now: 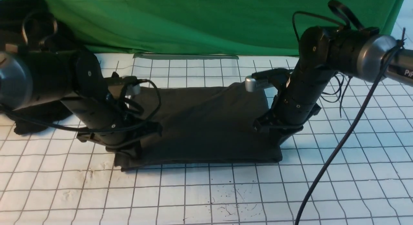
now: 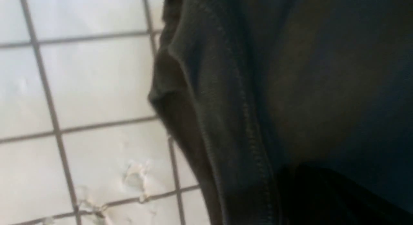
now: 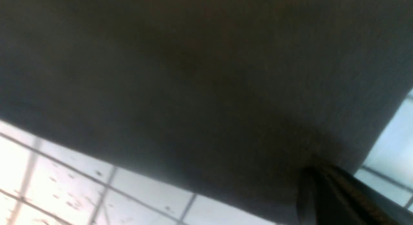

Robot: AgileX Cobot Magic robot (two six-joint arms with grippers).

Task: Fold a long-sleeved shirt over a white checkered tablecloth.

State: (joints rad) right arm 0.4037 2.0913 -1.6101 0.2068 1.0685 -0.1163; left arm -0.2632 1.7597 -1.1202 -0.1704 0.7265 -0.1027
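The long-sleeved shirt [image 1: 206, 121] lies as a dark folded rectangle on the white checkered tablecloth [image 1: 226, 192], its print hidden. My left gripper [image 1: 127, 150] is down at the shirt's near left corner, shut on bunched fabric. At the near right corner my right gripper [image 1: 280, 139] is shut on the shirt too. In the left wrist view a stitched hem of the shirt [image 2: 232, 121] hangs over the tablecloth [image 2: 96, 83], and the jaws are lost in dark. The right wrist view shows shirt fabric [image 3: 193, 73] gathered into the gripper [image 3: 322, 192].
A green cloth [image 1: 206, 21] hangs across the back. A blacker plain garment [image 1: 35, 121] lies at the far left behind my left arm. A black cable [image 1: 335, 147] runs from the right arm down across the tablecloth's right side.
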